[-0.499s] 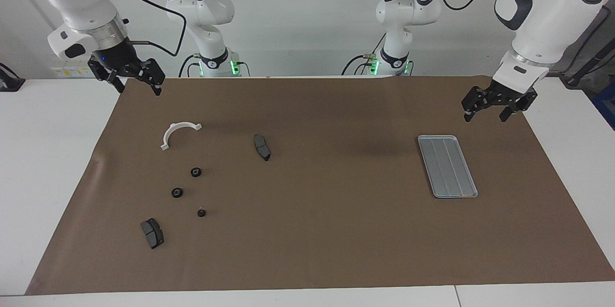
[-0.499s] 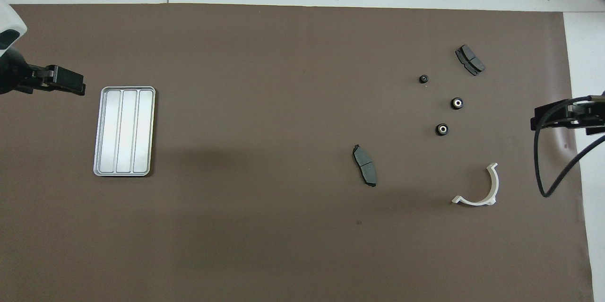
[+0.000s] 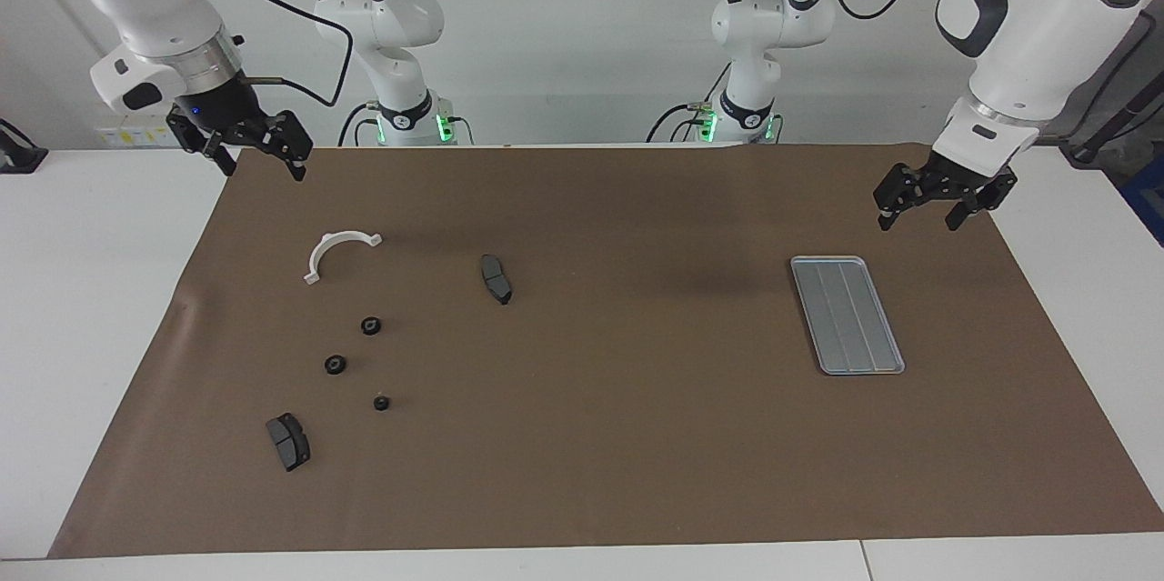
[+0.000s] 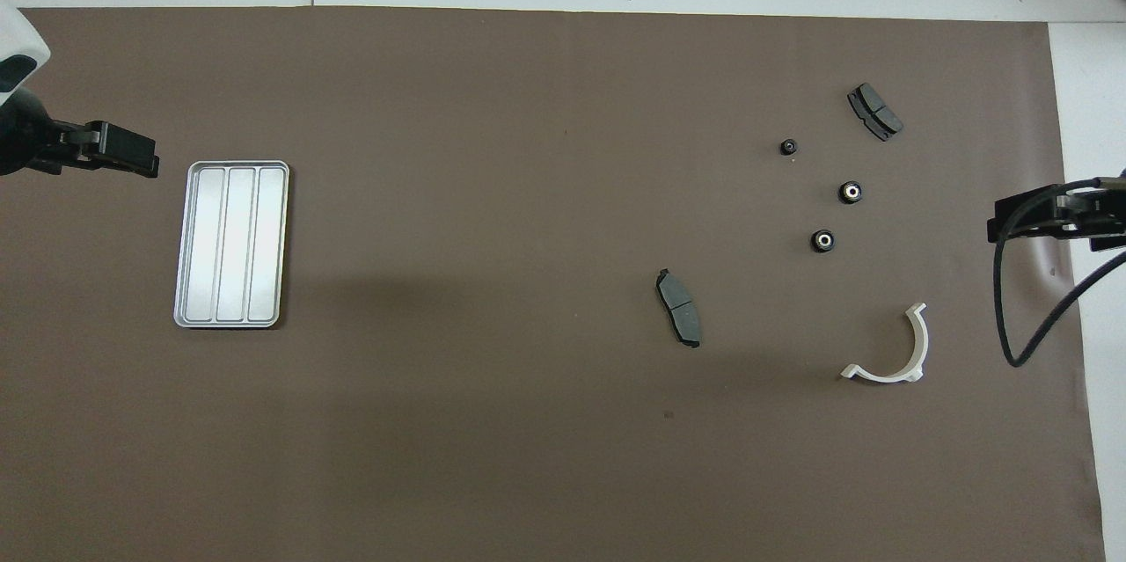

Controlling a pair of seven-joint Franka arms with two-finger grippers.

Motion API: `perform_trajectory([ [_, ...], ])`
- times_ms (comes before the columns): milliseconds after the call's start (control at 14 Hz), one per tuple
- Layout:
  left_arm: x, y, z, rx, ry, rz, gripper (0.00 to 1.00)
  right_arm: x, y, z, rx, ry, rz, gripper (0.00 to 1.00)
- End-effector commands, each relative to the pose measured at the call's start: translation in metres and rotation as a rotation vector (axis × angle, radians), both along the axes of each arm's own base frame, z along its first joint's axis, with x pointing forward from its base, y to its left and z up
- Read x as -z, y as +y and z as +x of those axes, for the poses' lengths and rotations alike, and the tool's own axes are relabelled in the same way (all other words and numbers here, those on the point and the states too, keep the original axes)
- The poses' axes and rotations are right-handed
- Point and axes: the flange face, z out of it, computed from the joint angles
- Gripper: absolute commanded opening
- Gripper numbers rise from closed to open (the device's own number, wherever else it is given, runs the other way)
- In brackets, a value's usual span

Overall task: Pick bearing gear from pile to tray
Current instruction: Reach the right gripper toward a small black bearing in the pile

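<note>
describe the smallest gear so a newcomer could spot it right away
Find the brown mat, then the scatter of parts at the right arm's end. Three black gears sit there; the smallest gear lies farthest from the robots, beside a brake pad.

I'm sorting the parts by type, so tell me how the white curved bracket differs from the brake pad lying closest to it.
The white curved bracket is pale, while that brake pad is dark grey. The bracket is an open half-ring arc with small end tabs; the pad is a solid, slightly curved slab. The bracket lies toward the right arm's end of the brown mat; the pad sits nearer the middle. Both rest untouched on the mat.
</note>
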Motion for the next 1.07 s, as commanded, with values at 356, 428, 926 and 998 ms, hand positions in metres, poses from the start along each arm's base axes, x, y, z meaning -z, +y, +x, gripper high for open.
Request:
perform_trajectory([
  [356, -0.002, 0.002, -0.009, 0.011, -0.001, -0.006, 1.0, 0.02, -0.01, 0.003, -0.05, -0.062, -0.006, 1.0],
  [428, -0.002, 0.003, -0.009, 0.01, -0.001, -0.006, 1.0, 0.032, -0.011, 0.011, -0.05, -0.053, -0.006, 1.0],
  [926, -0.002, 0.004, -0.009, 0.007, -0.001, -0.006, 1.0, 0.164, -0.009, 0.097, -0.173, -0.048, -0.003, 1.0],
  [998, -0.002, 0.004, -0.009, 0.005, -0.003, -0.006, 1.0, 0.183, -0.006, 0.104, -0.197, -0.056, -0.005, 1.0],
])
